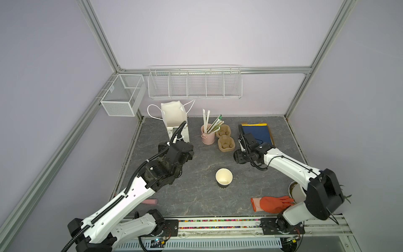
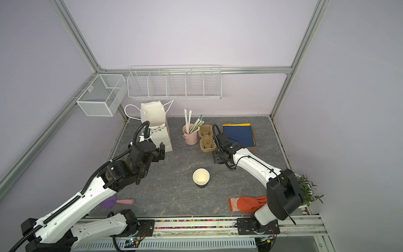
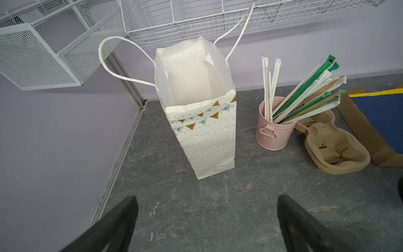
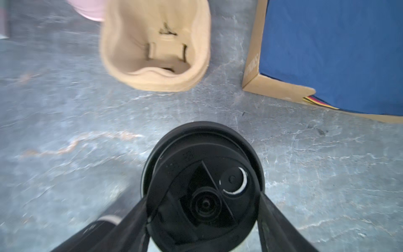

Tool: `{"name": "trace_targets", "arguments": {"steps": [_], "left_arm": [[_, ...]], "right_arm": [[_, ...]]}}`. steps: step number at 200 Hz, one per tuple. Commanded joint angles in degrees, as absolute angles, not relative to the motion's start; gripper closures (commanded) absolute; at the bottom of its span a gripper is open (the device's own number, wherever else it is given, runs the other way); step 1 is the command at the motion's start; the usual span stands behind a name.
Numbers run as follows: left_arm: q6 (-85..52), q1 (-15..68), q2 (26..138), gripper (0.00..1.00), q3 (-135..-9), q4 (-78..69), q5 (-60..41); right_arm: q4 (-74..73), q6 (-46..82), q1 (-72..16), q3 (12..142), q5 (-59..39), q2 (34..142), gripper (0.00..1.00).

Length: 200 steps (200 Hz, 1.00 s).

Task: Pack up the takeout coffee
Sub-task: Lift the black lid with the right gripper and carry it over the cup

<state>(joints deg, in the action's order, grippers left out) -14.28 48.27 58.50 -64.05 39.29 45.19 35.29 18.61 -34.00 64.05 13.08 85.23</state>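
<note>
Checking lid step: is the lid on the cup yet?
No, the cup stands open-topped in a top view, cream inside showing; the right gripper holds the lid.

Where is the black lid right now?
The black lid is held in the right gripper, seen in the right wrist view, over the right half of the table, just short of the pulp cup carrier and beside the cardboard box.
</note>
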Motion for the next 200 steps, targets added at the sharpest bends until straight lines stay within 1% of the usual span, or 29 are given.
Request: {"name": "trace_targets", "arguments": {"steps": [1,39,81,114,200], "left_arm": [[-13.86,47.99,58.58,0.0,-63.55,39.29,45.8],[-13.97,48.07,58.61,0.0,-63.54,39.3,45.38],[-14.05,48.06,58.88,0.0,-63.7,39.46,44.9],[-14.12,48.0,59.03,0.0,-63.72,39.46,44.64],[-14.23,47.99,59.13,0.0,-63.72,39.7,43.73]], "right_arm": [[40.63,18.72,-36.99,64.22,14.83,81.28,0.29],[44.49,19.07,-42.52,65.71,13.38,76.42,0.28],[47.35,20.28,-50.78,67.53,13.88,75.1,0.28],[47.73,20.87,-54.91,68.71,14.78,76.22,0.28],[47.99,21.58,-59.71,69.92,16.47,82.0,0.28]]}}
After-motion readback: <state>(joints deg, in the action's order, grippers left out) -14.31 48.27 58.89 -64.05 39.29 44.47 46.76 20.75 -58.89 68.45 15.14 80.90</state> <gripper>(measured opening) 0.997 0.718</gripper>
